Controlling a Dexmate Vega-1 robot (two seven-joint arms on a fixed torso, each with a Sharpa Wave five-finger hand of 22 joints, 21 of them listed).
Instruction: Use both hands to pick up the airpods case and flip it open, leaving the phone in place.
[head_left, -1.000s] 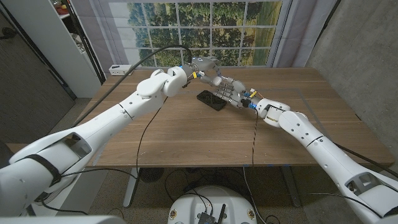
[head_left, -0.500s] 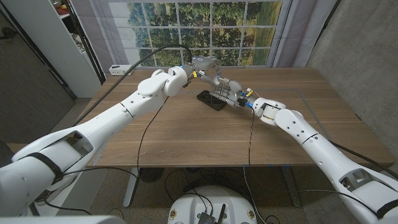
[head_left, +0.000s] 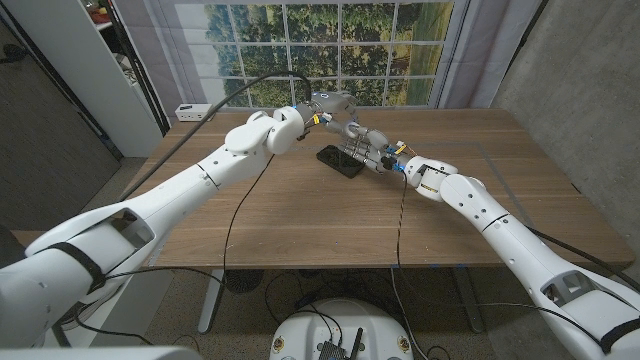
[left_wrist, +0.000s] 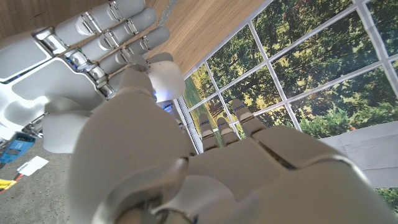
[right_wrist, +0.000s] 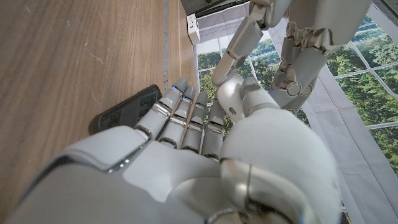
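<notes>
Hands meet above the far middle of the wooden table (head_left: 300, 215): the left hand (head_left: 335, 106) and the right hand (head_left: 366, 148) are pressed together around the white airpods case (left_wrist: 163, 79), which sits between their fingertips, gripped by both, with the left hand's fingers (right_wrist: 292, 56) reaching onto it from the other side. The dark phone (head_left: 338, 160) lies flat on the wood just under and beside the right hand, touching neither hand as far as the views show. Whether the case's lid is raised cannot be told.
</notes>
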